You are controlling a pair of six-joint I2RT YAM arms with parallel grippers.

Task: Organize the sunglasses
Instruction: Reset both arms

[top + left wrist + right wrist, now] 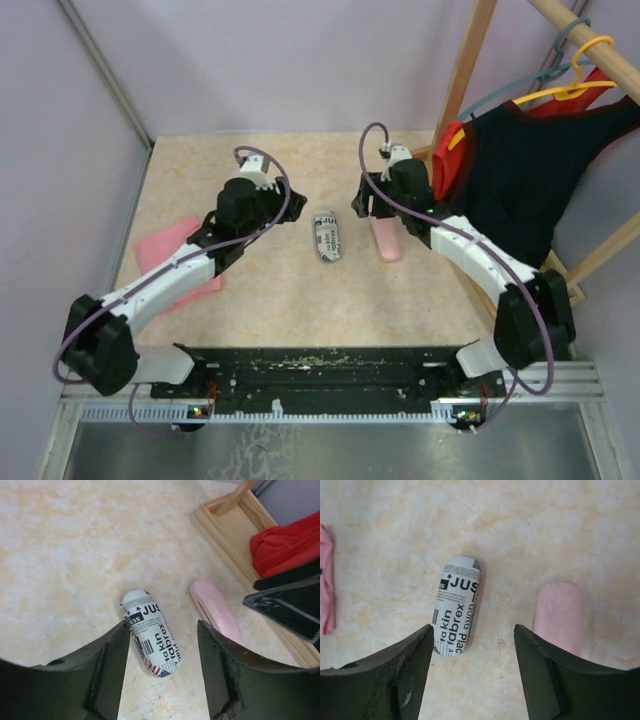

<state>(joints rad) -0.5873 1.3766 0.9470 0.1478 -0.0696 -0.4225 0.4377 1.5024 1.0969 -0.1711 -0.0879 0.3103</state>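
Looks pretty much done: black-and-white printed oblong case (pixel 327 236) and pink oblong case (pixel 385 240) lie shut, near each other on the beige worktop (pixel 270 300). No sunglasses in sight, presumably tucked inside. Left end effector (pixel 164 630) and right end effector (pixel 472 632) both spread wide, empty.

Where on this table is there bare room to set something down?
Bare: the far strip of the table behind the printed case and pink case, and the near stretch between them and the black rail. Crowded: the middle around those cases, the left with the pink cloth.
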